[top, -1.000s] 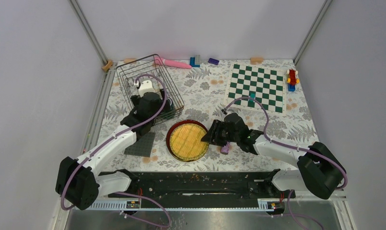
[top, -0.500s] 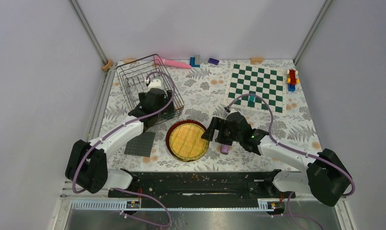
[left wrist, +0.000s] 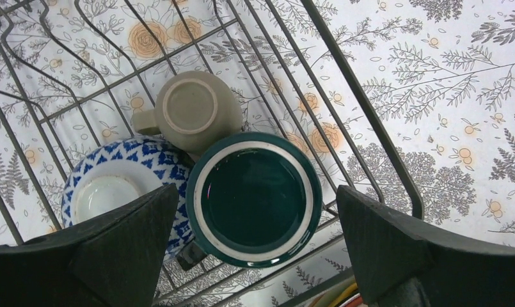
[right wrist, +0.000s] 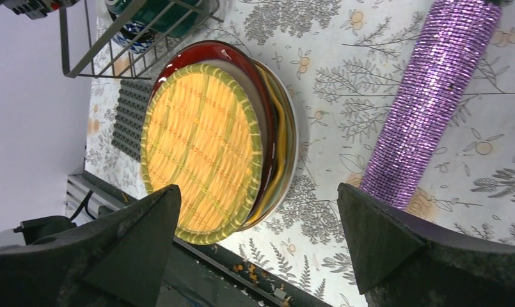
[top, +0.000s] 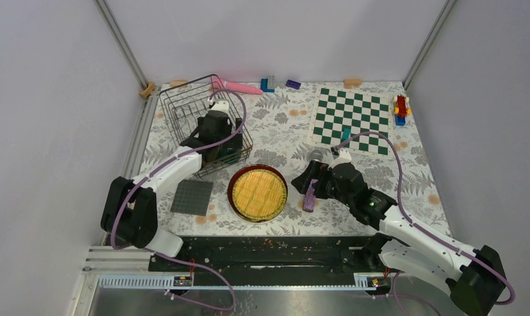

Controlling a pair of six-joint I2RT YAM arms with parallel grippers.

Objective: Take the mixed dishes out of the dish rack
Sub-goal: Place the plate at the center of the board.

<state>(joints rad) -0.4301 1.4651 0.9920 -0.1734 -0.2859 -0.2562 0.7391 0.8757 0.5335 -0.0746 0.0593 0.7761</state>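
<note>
Top cam overhead; wrist cams close, down; dish rack (top: pixel 173 108) shared.

even, bright light; soft shadows; sharp focus.

**Rack corner packed tight, thin lane by plate stack**

Far-left on the floral-print table (top: pixel 282 125), the dark wire dish rack (top: pixel 199 115) has its near-right corner jammed. There the dark teal glazed mug (left wrist: pixel 253 198), greyish ceramic cup (left wrist: pixel 190 110) and blue-white patterned bowl (left wrist: pixel 107 192) all touch. The left gripper (left wrist: pixel 256 192) is spread wide above the mug: the bowl crowds one finger's side, the rack wall the other. The rack floor beyond is bare.

Near edge: the yellow woven-look plate (right wrist: pixel 200 144) tops a stack, with the purple glitter cylinder (right wrist: pixel 434 102) just to its right. A narrow bare strip lies between them, and the right gripper (right wrist: pixel 258 192) is spread wide over it.
</note>
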